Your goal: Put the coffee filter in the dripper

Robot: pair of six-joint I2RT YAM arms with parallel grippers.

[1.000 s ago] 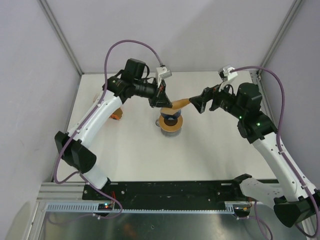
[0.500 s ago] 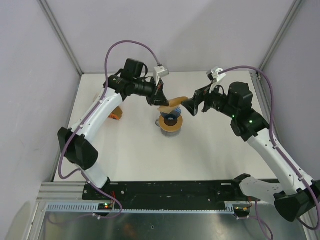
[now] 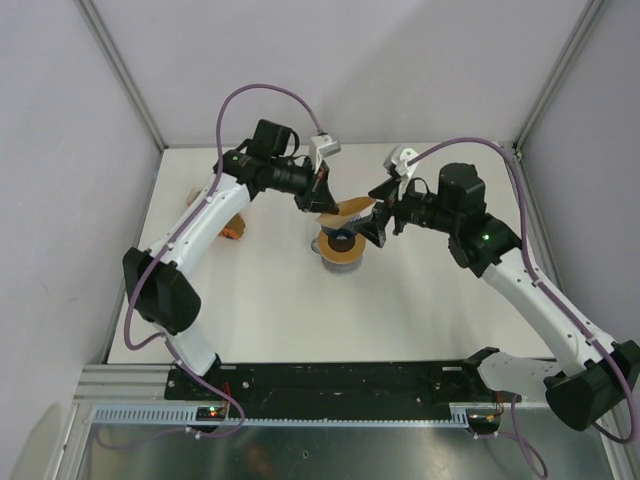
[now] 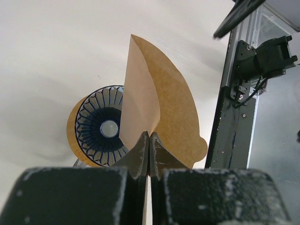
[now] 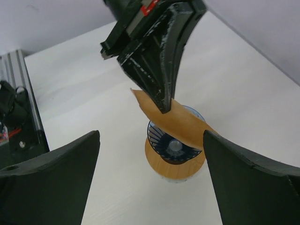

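Note:
My left gripper (image 3: 322, 205) is shut on the pointed lower edge of the coffee filter (image 3: 352, 209), a light-brown paper cone whose fold stands partly spread in the left wrist view (image 4: 168, 108). The filter hangs just above the dripper (image 3: 343, 241), a blue ribbed funnel (image 4: 101, 126). My right gripper (image 3: 378, 222) is open close to the filter's right end. In the right wrist view its jaws stand wide on either side of the filter (image 5: 180, 124) and the dripper (image 5: 173, 145), with nothing held. The left fingers (image 5: 159, 70) pinch the filter from above.
The dripper sits in a flat wooden ring (image 5: 173, 166) on a pale vessel at the table's middle. An orange holder (image 3: 232, 228) shows behind the left arm at the table's left. An aluminium frame post (image 4: 234, 117) stands to the right in the left wrist view.
My right arm has swung left, bringing its open gripper up to the filter's right end. The left gripper has kept its grip and stayed almost in place above the dripper.

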